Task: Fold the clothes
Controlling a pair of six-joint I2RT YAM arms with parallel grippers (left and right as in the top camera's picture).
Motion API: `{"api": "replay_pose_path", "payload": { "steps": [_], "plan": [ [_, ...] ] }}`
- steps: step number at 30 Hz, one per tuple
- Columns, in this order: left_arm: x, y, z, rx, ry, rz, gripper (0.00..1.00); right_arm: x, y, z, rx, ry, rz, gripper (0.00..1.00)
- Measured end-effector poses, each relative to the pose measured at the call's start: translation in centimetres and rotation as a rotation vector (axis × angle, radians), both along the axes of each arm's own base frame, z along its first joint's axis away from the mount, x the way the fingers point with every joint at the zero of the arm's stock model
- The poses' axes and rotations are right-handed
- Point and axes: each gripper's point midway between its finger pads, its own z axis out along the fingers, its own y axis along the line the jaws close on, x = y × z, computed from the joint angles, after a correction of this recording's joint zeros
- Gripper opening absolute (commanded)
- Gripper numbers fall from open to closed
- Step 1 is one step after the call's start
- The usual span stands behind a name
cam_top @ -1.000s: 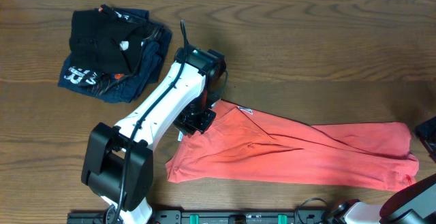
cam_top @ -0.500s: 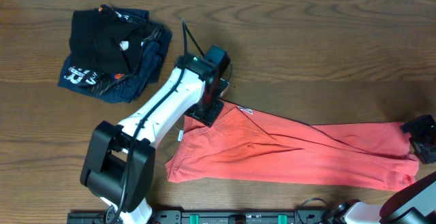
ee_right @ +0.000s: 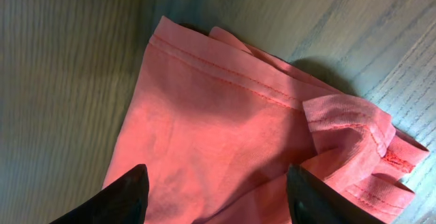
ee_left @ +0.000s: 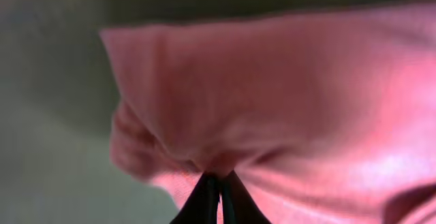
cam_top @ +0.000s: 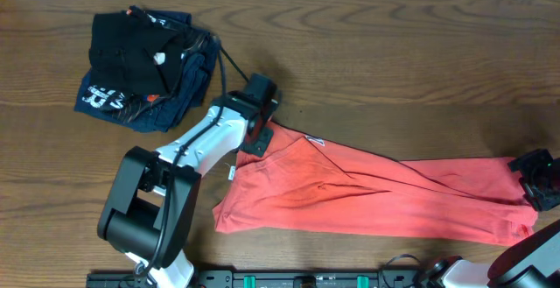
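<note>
The coral-red T-shirt (cam_top: 376,199) lies stretched in a long, wrinkled band across the front of the table, its white neck tag (cam_top: 316,142) showing near the left end. My left gripper (cam_top: 254,139) is shut on a pinch of the shirt's fabric at its upper left corner; the left wrist view shows the closed fingertips (ee_left: 219,182) with red cloth (ee_left: 286,101) bunched around them. My right gripper (cam_top: 534,179) is open and hovers over the shirt's right end. In the right wrist view its fingers (ee_right: 214,183) are over the cloth, short of the hemmed edge (ee_right: 225,115).
A folded black garment (cam_top: 131,47) lies on a folded navy garment with white lettering (cam_top: 118,100) at the table's back left. The wooden table (cam_top: 394,52) stretches behind the shirt. A black rail runs along the front edge.
My left gripper has shifted back with the shirt corner. My right gripper has moved in from the right edge to above the shirt's right end.
</note>
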Motion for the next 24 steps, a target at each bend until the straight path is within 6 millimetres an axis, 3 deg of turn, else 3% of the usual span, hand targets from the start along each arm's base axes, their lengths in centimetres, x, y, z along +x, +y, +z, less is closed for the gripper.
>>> {"api": "replay_pose_path", "payload": {
  "steps": [8,13,16,18,21,24],
  "plan": [
    [6.2,-1.2,1.0,-0.205,-0.186,0.033,0.06,0.3,0.1,0.1,0.007,-0.018,0.003,0.61],
    [9.1,1.0,-0.3,-0.258,-0.201,0.116,0.06,0.8,0.2,0.1,0.015,-0.041,0.010,0.64],
    [10.9,2.8,1.0,-0.275,-0.214,0.172,0.06,1.0,0.0,0.2,0.001,-0.052,0.026,0.66],
    [12.1,4.0,2.6,-0.293,-0.218,0.204,0.09,1.3,-0.7,0.3,-0.033,-0.056,0.034,0.69],
    [13.4,5.4,5.1,-0.324,-0.213,0.238,0.23,1.3,-2.4,0.4,-0.119,-0.040,0.040,0.70],
    [13.5,5.4,6.8,-0.351,-0.188,0.242,0.37,1.5,-3.6,0.3,-0.176,-0.028,0.079,0.72]
  ]
}}
